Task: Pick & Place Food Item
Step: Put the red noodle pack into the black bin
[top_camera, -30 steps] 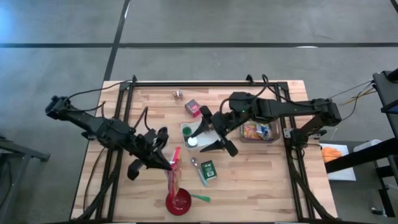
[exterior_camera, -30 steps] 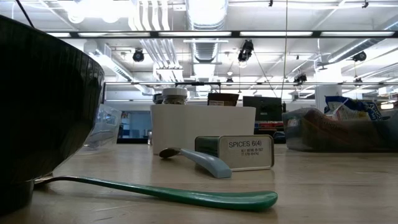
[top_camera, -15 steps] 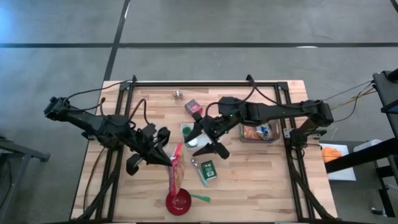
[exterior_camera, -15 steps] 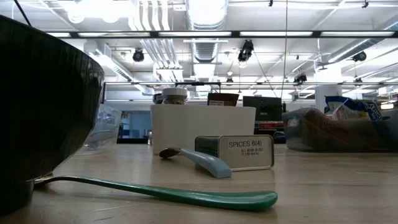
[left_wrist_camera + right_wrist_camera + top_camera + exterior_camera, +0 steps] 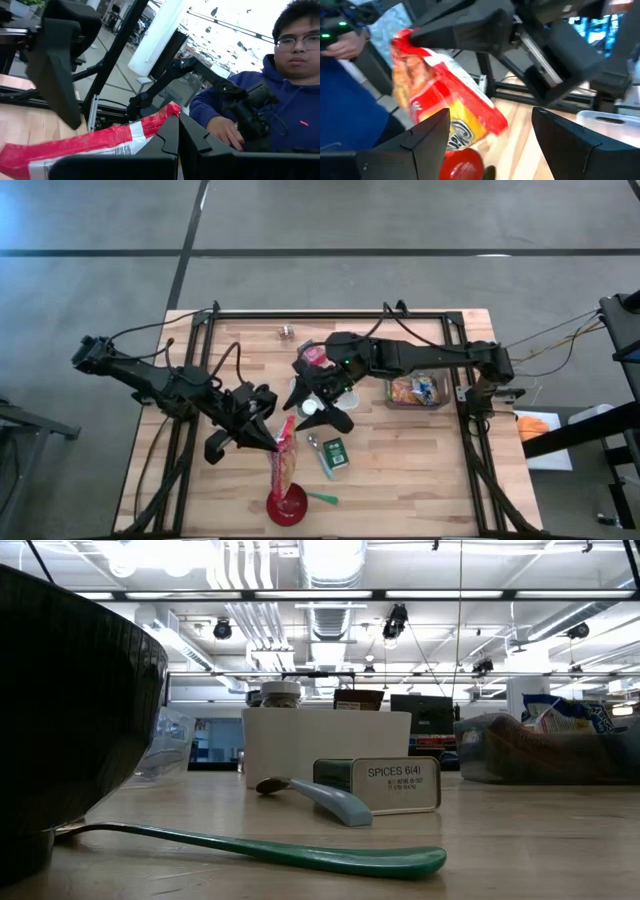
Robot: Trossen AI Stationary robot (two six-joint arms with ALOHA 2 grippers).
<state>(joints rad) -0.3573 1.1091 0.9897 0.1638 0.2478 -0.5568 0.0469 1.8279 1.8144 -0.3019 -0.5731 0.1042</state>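
A red snack bag [image 5: 281, 465] hangs upright over the red bowl [image 5: 290, 505] at the table's near middle. My left gripper [image 5: 268, 440] is shut on its upper end. The bag also shows in the left wrist view [image 5: 95, 145] and the right wrist view [image 5: 445, 100], with the bowl [image 5: 462, 162] below it. My right gripper [image 5: 316, 404] stands open above the white container [image 5: 303, 392], just right of the bag, and nothing is between its fingers [image 5: 420, 140]. My left gripper pinches the bag's top edge [image 5: 162, 117] between its two shut fingers. The fingers come level from the table's left. The bag hangs below the hold, tilted, its lower end [image 5: 279, 492] over the red bowl; whether it touches the bowl I cannot tell.
Right of the bag lie a green spice tin [image 5: 335, 452] and a grey-blue spoon [image 5: 318, 448]; a green spoon [image 5: 322, 499] lies beside the bowl. A clear bin of snacks [image 5: 416, 390] stands at the right, a pink box [image 5: 311, 352] and a small jar [image 5: 286, 332] farther back.
My right gripper has moved toward the table's left, from over the white container's right part to over its left part and close to the bag, staying open. The bag stays hanging from my left gripper over the bowl.
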